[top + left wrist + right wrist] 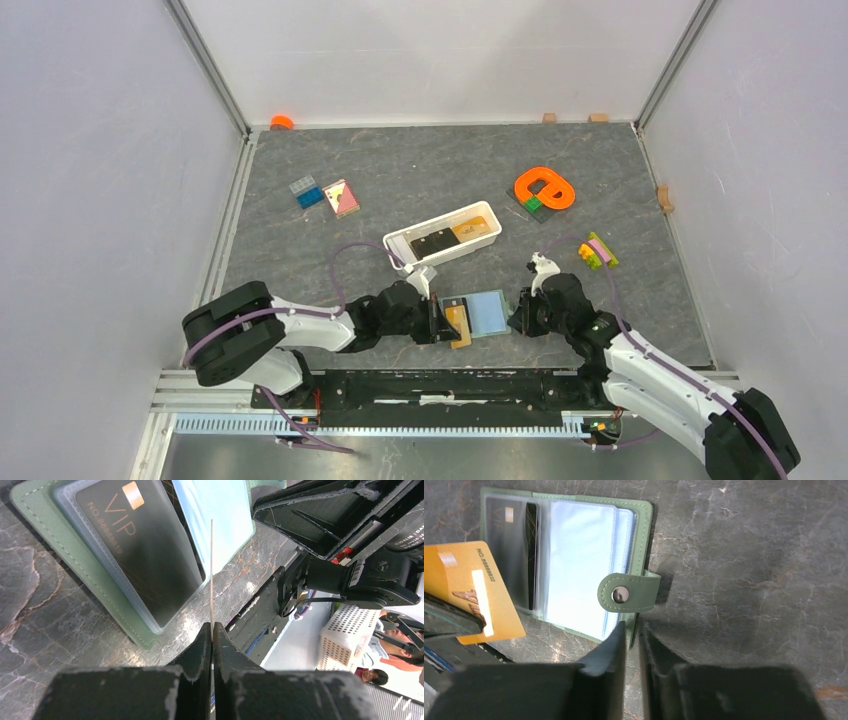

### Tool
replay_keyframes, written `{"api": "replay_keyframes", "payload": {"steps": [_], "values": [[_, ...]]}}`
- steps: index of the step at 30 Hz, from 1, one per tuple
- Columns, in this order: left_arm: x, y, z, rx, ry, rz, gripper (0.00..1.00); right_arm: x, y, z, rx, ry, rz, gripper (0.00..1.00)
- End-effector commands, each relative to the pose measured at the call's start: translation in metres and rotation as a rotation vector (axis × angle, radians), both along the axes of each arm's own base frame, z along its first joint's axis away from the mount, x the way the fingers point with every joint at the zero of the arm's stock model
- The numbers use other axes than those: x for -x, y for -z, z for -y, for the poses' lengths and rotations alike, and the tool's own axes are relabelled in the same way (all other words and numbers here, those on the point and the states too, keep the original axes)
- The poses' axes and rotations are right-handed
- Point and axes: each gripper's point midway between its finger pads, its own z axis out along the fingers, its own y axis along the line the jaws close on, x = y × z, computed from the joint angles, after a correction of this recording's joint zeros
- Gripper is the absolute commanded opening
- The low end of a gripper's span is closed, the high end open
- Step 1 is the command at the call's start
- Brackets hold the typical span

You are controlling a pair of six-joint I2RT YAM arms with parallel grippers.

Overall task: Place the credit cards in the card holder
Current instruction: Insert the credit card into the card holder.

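Four cards can be counted for certain. One orange card (pixel 458 325) (pixel 469 587) is in the left hand (pixel 443 322) (pixel 211 630). One black card (pixel 135 550) (pixel 506 555) sits in a clear sleeve of the holder (pixel 488 312) (pixel 80 565) (pixel 574 565). A black one (pixel 432 243) and a tan one (pixel 474 231) lie side by side in the white tray (pixel 440 219). A dark strip beside the sleeved card, in the right wrist view, may be a fifth card; I cannot tell.

There is one holder and one tray. The holder lies open and flat on the bench (pixel 400 170), between the two hands and nearer than the tray, its pale blue sleeves up and its snap tab (pixel 629 592) folded over the right-hand edge.

The left hand is clamped tight on the orange card (edge-on in its own camera, it shows only as a thin upright line (pixel 211 570)). The card's free end hangs over the holder's left page, near the sleeved black card; whether it touches is not clear.

The right hand (pixel 518 318) (pixel 631 635) is at the holder's right edge, just below the tab. Its fingers are nearly together, with the green edge running into the narrow gap between them, but it is not pinching the holder yet.
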Motion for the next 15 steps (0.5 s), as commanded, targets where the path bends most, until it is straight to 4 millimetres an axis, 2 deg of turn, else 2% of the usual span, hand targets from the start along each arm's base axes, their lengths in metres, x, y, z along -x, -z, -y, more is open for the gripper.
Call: {"api": "replay_keyframes", "payload": {"steps": [1, 3, 10, 13, 15], "values": [[-0.005, -0.022, 0.02, 0.08, 0.004, 0.005, 0.02, -0.014, -0.016, 0.007, 0.031, 0.047, 0.072, 0.29], [-0.006, -0.021, 0.02, 0.076, 0.001, 0.004, 0.02, -0.024, -0.025, 0.008, 0.047, 0.059, 0.115, 0.41], [-0.013, -0.015, 0.018, 0.069, -0.004, -0.009, 0.02, -0.038, -0.04, -0.005, 0.019, 0.007, 0.188, 0.65], [-0.013, -0.015, 0.021, 0.08, 0.015, -0.023, 0.02, -0.041, -0.039, -0.008, 0.01, -0.001, 0.202, 0.66], [-0.013, -0.014, 0.021, 0.082, 0.019, -0.029, 0.02, -0.042, -0.034, -0.004, 0.035, 0.011, 0.196, 0.62]]}}
